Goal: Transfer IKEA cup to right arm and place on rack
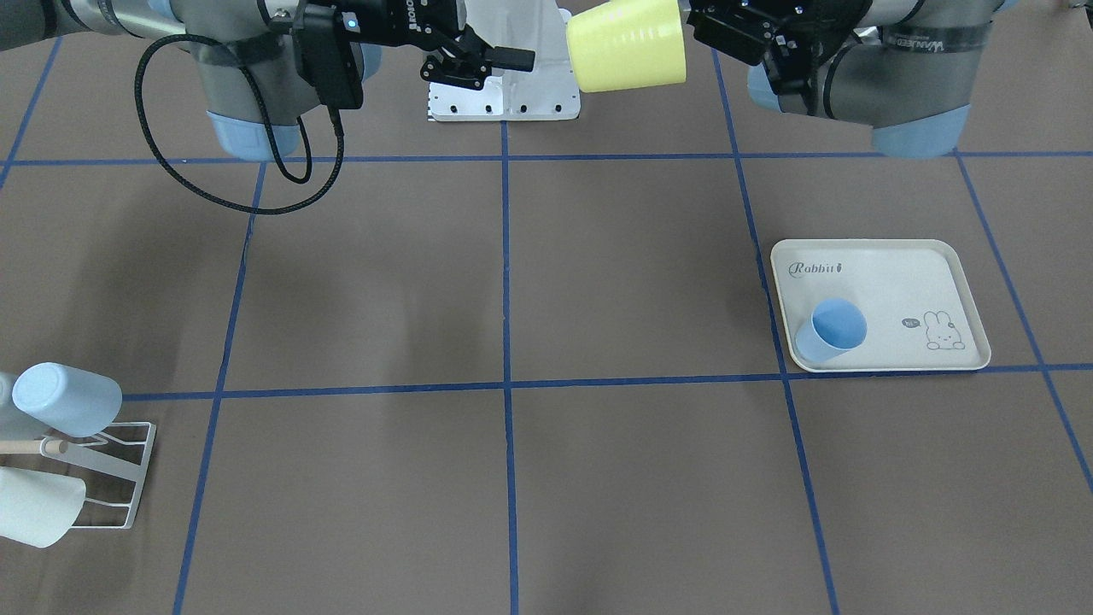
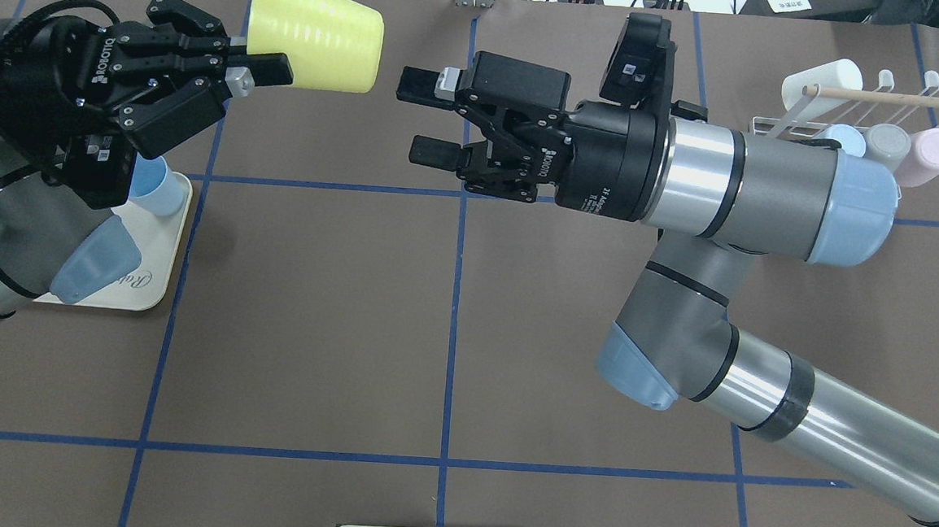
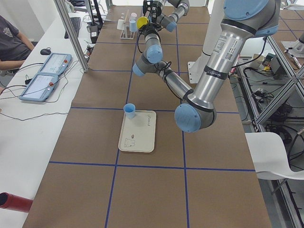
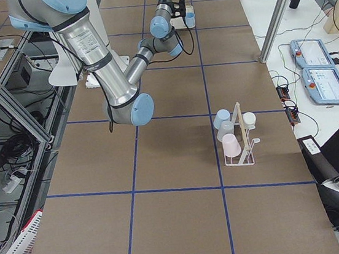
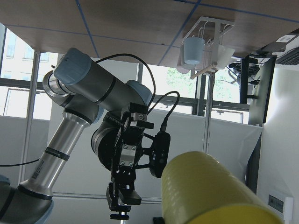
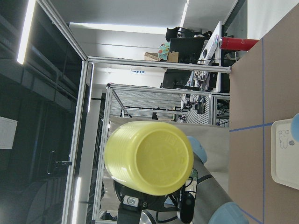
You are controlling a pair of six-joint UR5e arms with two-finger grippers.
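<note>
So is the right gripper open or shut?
Open: the right gripper has its fingers wide apart, empty, short of the yellow cup held sideways by the left gripper.

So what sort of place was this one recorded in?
Most likely a robotics lab workcell: the left arm and right arm work over a table gridded with blue tape, aluminium frame posts stand around it, and two control pendants lie on a side bench by a seated person.
</note>
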